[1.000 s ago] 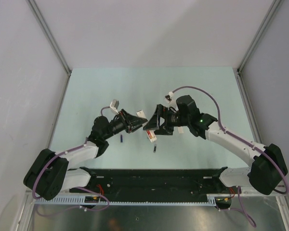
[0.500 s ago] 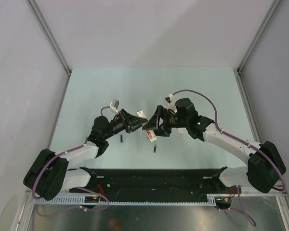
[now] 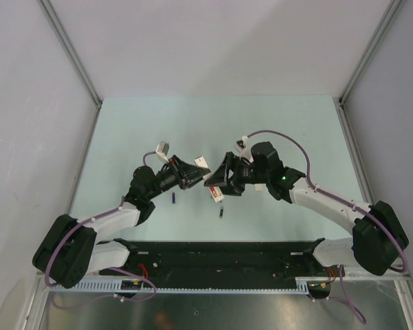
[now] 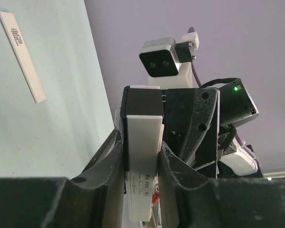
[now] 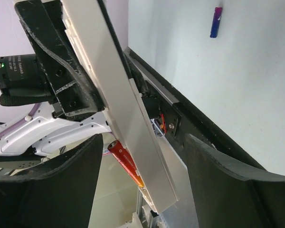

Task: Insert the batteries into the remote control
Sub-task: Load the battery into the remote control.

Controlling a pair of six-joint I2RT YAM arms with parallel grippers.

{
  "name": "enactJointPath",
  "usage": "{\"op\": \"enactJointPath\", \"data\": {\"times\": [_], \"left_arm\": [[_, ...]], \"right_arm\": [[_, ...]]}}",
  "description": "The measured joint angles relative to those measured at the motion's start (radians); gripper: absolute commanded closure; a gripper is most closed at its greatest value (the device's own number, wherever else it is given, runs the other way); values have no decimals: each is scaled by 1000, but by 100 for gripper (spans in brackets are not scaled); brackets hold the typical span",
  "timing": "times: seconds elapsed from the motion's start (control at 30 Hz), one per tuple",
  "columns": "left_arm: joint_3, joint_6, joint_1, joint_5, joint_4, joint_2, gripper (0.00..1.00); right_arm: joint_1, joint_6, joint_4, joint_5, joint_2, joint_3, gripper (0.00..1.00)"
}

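The remote control (image 4: 143, 142) is hanging in the air above the table (image 3: 138, 130), lying crosswise between the fingers of the left gripper (image 3: 194, 172), which is pinching it. A red battery (image 5: 125, 162) is showing just beside the remote's edge; whether it is seated inside I cannot tell. The right gripper (image 3: 216, 182) is standing spread, one finger on either side of the remote, apart from it. A blue battery (image 5: 216, 21), a black battery (image 3: 221, 213) and a thin white strip (image 4: 21, 54) are lying on the table.
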Motion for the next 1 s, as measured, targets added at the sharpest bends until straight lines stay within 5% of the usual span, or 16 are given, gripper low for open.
{"op": "enactJointPath", "data": {"times": [0.47,0.83,1.0], "left_arm": [[0,0,0,-14,-1,-11,100],[0,0,0,-16,0,-11,100],[0,5,0,-16,0,-11,100]], "right_arm": [[-6,8,25,-4,0,-24,31],[-3,22,55,-4,0,-36,14],[4,23,74,-5,0,-36,13]]}}
